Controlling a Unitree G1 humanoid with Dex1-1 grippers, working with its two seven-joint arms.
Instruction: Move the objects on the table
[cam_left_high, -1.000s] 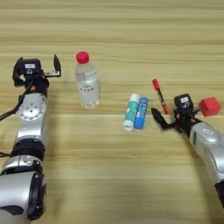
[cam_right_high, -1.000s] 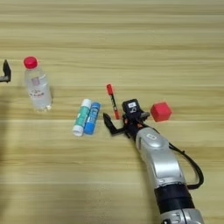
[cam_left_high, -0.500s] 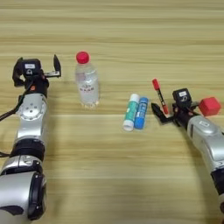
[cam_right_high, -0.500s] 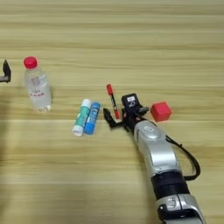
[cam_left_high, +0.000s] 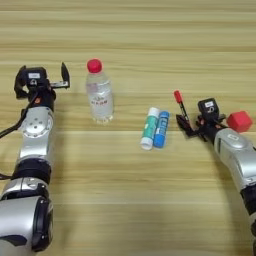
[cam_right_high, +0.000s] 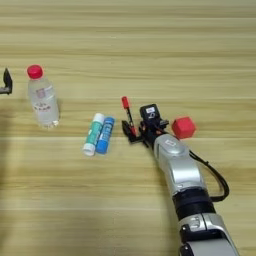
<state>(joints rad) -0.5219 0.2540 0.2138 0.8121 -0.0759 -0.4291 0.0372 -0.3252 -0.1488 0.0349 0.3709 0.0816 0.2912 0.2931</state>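
Near the counter's right edge the right tool (cam_left_high: 187, 125) is closing on the marker (cam_left_high: 179, 104) beside the red cube (cam_left_high: 239, 121), while the left tool (cam_left_high: 42, 79) gapes wide near the bottle (cam_left_high: 99, 94).

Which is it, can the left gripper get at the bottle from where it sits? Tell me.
Probably yes. The left gripper sits open just left of the bottle, with only bare table between them.

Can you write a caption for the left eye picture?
Right gripper at the red-and-black marker; left gripper open beside the bottle.
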